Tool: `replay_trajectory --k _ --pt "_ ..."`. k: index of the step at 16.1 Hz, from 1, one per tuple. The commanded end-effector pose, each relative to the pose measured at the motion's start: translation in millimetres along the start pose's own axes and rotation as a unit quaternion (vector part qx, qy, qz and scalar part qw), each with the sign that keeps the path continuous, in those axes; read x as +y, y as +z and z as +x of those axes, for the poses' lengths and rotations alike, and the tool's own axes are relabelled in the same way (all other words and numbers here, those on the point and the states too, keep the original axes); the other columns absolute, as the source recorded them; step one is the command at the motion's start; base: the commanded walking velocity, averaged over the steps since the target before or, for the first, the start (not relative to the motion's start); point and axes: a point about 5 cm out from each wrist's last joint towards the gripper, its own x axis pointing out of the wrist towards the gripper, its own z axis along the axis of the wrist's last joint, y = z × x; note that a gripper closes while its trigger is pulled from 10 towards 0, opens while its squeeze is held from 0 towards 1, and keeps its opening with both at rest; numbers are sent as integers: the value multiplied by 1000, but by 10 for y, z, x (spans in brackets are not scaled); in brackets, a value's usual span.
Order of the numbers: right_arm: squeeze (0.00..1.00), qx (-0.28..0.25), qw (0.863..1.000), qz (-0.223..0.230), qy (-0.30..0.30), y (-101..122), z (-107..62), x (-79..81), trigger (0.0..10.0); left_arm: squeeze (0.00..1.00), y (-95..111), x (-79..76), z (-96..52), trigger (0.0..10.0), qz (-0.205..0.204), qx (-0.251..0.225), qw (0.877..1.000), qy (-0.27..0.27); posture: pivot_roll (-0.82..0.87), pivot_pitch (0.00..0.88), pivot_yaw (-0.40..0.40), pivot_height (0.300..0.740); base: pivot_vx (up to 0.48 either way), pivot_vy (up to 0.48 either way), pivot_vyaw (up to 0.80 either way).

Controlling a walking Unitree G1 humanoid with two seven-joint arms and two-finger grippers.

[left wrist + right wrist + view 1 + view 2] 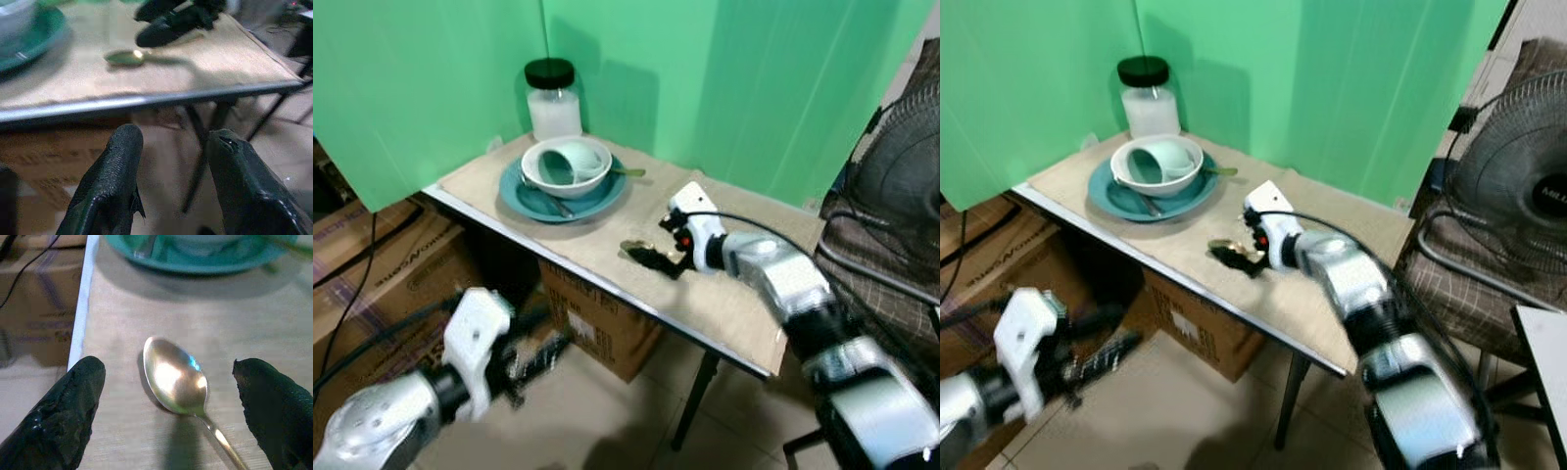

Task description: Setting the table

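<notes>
Held out in front of the tabletop (pixel 724 313), higher than its surface, the left end effector (pixel 171 181) moves with its fingers spread and nothing between them. Up on the surface toward the back corner sits a teal plate (pixel 597 201) carrying a white bowl (pixel 592 176), with a cup (pixel 570 163) tipped on its side inside the bowl; a dark-lidded jar (pixel 553 98) stands just behind. Further right, the gold spoon (pixel 176 379) lies flat on the tabletop near the front edge, bowl up, and the right end effector (pixel 166 406) straddles it, released, a finger on either side. It looks light, stiff and slick, likely to skate on the mat, so pinching across the neck or handle seems safer than the rounded bowl. Most of the handle is cut off in the right wrist view and hidden under the fingers from above. Utensils on the plate are too blurred to name.
</notes>
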Motion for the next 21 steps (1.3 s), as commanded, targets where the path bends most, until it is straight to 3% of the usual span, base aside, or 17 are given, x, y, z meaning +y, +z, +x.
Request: replay_trajectory --k 1,7,10,15,16,17,18,19,21 --pt "0 -8 1000 -3 18 42 -11 -36 10000 0 22 -12 -22 10000 2 -1 1000 -13 -18 4 -16 740 0 0 0" --pt "0 43 999 -20 5 22 -19 -258 10000 0 -8 -24 -14 10000 4 9 999 -48 -28 11 -20 740 0 0 0" --pt "0 75 996 -23 35 -38 -57 -266 10000 0 -25 -1 -6 10000 5 10 999 -49 -32 11 -26 740 0 0 0" --pt "0 91 996 -11 -8 -131 -51 -310 9647 0 -13 5 25 10000 12 10 998 -57 -32 10 -24 740 0 0 0" --pt "0 88 996 0 -5 -137 -47 -303 4784 0 -18 -10 30 10000 13 13 998 -65 -32 10 -24 740 0 0 0" --pt "0 84 996 9 -1 -141 -41 -294 3294 0 -23 -21 35 10000 9 16 997 -72 -26 7 -26 740 0 0 0" --pt "0 84 996 10 -1 -141 -39 -293 3020 0 -26 -20 35 10000 9 18 997 -73 -25 4 -28 740 0 0 0" --pt "0 89 996 10 -1 -155 -36 -289 1412 0 -54 -9 32 10000 11 25 997 -69 -24 3 -29 740 0 0 0" --pt "0 91 996 9 0 -162 -33 -285 1137 0 -77 -8 22 10000 14 33 997 -70 -23 1 -29 740 0 0 0"
